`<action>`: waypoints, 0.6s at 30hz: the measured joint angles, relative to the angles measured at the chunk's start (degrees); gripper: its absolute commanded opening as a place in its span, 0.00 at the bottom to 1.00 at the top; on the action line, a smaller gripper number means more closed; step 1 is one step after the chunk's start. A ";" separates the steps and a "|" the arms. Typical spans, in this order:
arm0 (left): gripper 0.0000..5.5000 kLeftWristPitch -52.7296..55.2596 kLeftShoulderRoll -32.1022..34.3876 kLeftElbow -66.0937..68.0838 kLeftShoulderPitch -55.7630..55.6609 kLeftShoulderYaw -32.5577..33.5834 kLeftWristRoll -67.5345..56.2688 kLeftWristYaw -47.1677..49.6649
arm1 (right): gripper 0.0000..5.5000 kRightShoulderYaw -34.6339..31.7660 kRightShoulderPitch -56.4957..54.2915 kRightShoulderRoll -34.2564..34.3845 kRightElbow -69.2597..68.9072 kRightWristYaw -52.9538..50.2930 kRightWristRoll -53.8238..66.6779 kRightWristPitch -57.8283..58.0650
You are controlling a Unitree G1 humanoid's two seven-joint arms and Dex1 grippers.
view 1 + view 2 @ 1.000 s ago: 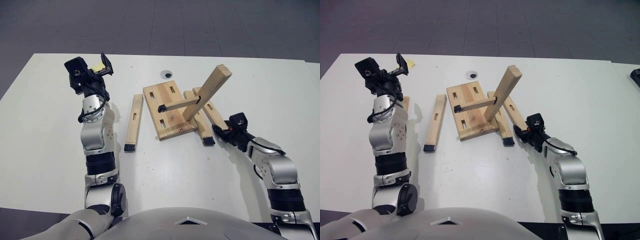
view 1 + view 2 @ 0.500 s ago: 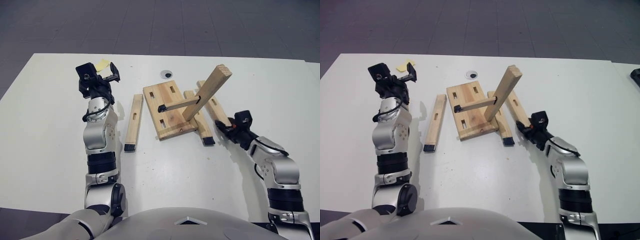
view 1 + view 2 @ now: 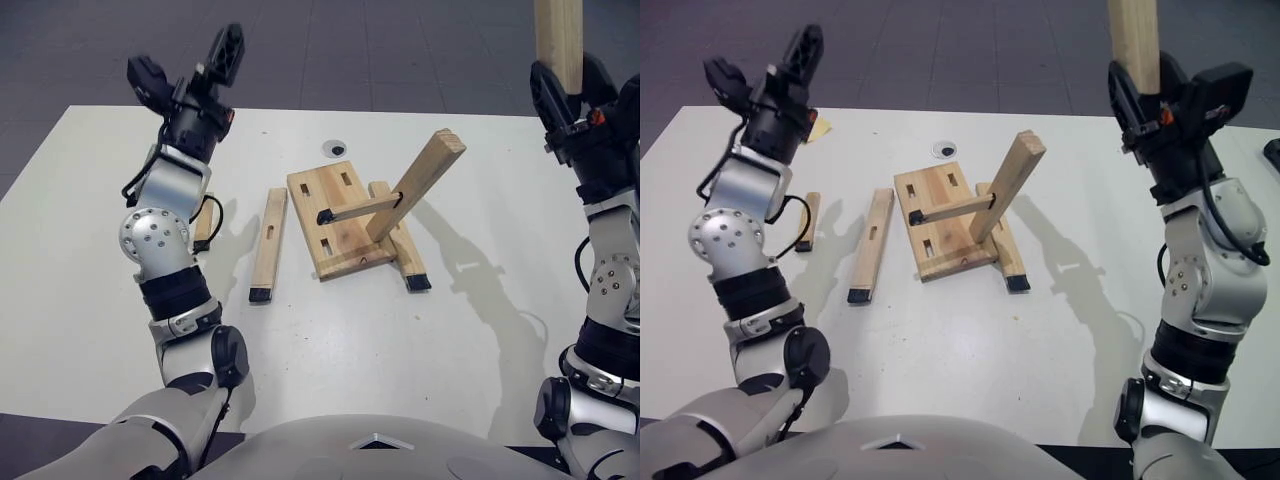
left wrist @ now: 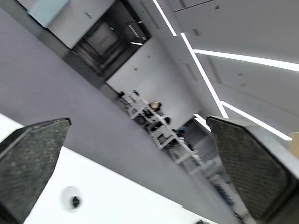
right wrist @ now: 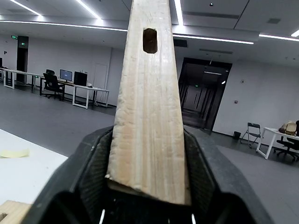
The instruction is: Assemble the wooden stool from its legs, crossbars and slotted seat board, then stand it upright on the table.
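Observation:
The slotted seat board (image 3: 335, 225) lies flat mid-table. A leg (image 3: 425, 180) rises tilted from its right edge, with a crossbar (image 3: 355, 212) sticking out of it over the board. Another leg (image 3: 405, 255) lies against the board's right side, and a third leg (image 3: 268, 245) lies to its left. A short crossbar (image 3: 808, 220) rests beside my left arm. My right gripper (image 3: 560, 95) is held high at the right, shut on a slotted leg (image 5: 149, 93) that stands upright. My left gripper (image 3: 762, 62) is raised at the far left, open and empty, its pads (image 4: 32, 158) wide apart.
A round black-centred hole (image 3: 333, 149) sits in the white table (image 3: 480, 330) behind the board. A yellow note (image 3: 818, 125) lies at the far left. Dark floor lies beyond the table's far edge.
My right gripper has lifted one leg from beside the board up high and upright. My left arm has swung upward, its gripper now well above the table.

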 measured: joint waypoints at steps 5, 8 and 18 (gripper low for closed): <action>0.98 6.47 -2.51 -5.88 -9.15 -5.15 -22.50 6.27 | 0.38 8.30 -6.20 -0.12 -8.44 2.44 0.15 -1.76; 0.98 6.85 -4.19 -6.11 -10.40 -8.27 -29.67 10.51 | 0.38 12.06 -6.55 0.24 -9.78 2.93 -1.14 -3.23; 0.98 3.78 -2.49 -5.87 -10.20 -12.45 -32.15 14.18 | 0.38 17.10 -1.47 -0.28 -10.02 5.76 -5.39 -6.09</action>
